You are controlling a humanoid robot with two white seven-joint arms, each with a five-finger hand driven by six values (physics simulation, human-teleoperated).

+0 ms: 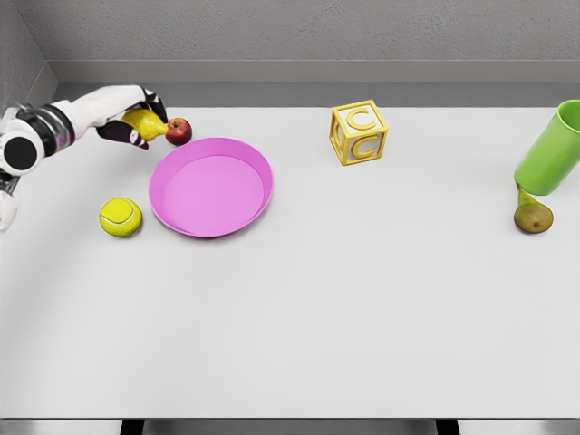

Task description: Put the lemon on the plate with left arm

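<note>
The yellow lemon (145, 124) is at the far left of the white table, just left of a small red apple (178, 131). My left hand (138, 119) reaches in from the left edge and its dark fingers are curled around the lemon. I cannot tell whether the lemon is lifted off the table or resting on it. The pink plate (211, 187) lies a little to the right and nearer to me, with nothing on it. My right arm is out of view.
A yellow tennis ball (120, 217) sits just left of the plate. A yellow letter block (359, 132) stands at the back centre. At the right edge a green cup (553, 150) leans over a brownish pear (534, 217).
</note>
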